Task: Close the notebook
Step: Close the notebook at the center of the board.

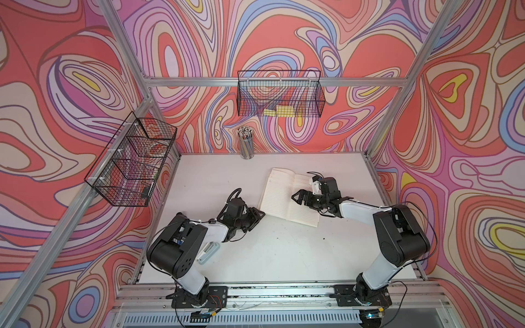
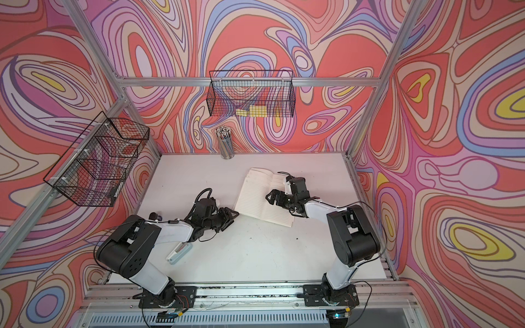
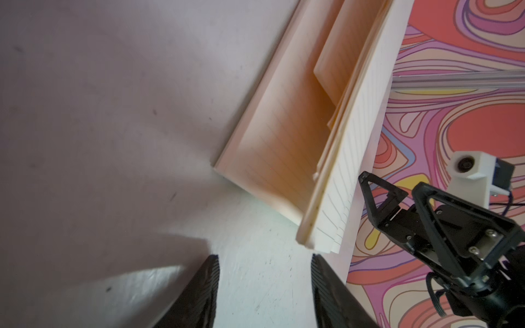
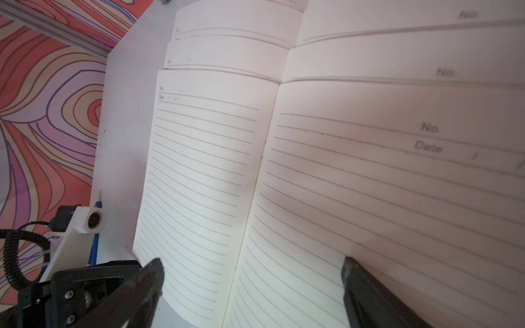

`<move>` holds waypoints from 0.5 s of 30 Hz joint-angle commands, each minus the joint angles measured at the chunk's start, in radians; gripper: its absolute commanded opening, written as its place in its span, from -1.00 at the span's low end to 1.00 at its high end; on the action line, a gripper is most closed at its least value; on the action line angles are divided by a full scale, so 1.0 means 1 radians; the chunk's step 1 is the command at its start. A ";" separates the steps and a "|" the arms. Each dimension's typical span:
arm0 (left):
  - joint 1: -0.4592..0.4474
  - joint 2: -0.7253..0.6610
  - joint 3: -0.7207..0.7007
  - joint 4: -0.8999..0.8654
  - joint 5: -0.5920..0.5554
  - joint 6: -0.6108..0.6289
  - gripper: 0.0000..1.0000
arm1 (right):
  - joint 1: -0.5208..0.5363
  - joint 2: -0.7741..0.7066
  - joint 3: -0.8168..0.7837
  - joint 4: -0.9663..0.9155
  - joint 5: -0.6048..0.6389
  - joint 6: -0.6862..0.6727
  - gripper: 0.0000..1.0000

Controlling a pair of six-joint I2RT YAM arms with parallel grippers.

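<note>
**Notebook wide open, both jaws close by**

Nearest, a small pale blue tool [image 1: 208,252] lies on the white surface [image 1: 284,255] by the left arm [image 1: 210,230]. The left jaws are spread with nothing between them, low and just beside the near left corner of the notebook [image 1: 279,196]. The notebook lies open on the surface, right of the middle. The right jaws are spread too, over the open pages, holding nothing. I think the step is getting ready to lift one side. Next, a jaw must slip under that edge and fold it over. Far back, a cup [image 1: 246,147] is full of pencils [image 1: 245,133]. The back basket [image 1: 255,96] holds yellow pads [image 1: 279,111]. The side basket [image 1: 119,181] holds something red I cannot make out
</note>
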 commanded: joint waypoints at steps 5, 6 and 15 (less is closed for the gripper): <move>-0.031 0.027 -0.037 0.244 -0.073 -0.122 0.05 | 0.005 0.002 -0.018 0.006 -0.010 -0.017 0.97; -0.035 0.024 -0.036 0.245 -0.075 -0.125 0.05 | 0.004 0.002 -0.020 0.007 -0.011 -0.018 0.97; -0.059 -0.016 -0.033 0.220 -0.096 -0.134 0.01 | 0.004 0.008 -0.020 0.007 -0.017 -0.019 0.97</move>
